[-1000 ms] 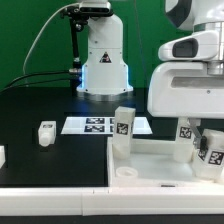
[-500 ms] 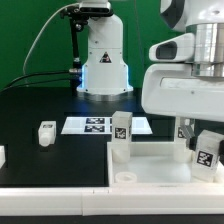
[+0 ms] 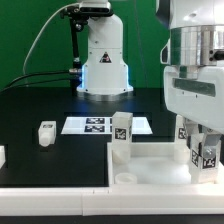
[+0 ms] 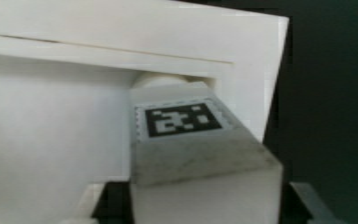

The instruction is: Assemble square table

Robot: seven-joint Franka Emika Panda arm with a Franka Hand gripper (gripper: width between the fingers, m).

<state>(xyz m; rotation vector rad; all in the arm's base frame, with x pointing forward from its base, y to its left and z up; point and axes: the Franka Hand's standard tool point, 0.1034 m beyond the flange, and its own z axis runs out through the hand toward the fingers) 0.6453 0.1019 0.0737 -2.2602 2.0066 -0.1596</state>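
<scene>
On your table: the square panel [image 3: 160,160] lies at the exterior view's lower right, one leg [image 3: 121,136] upright at its back left corner, and a loose leg [image 3: 46,133] sits well apart on the black top, with the marker board [image 3: 97,125] behind. Your gripper [image 4: 190,205] is clamped on a tagged leg [image 4: 194,140], its fingers [image 4: 108,205] flanking it over the panel's front right corner.

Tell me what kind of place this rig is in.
Probably a robotics lab bench, not a home or shop: a black table backed by a green screen, the fixed marker board of printed tags, and tagged white furniture parts such as the leg.
</scene>
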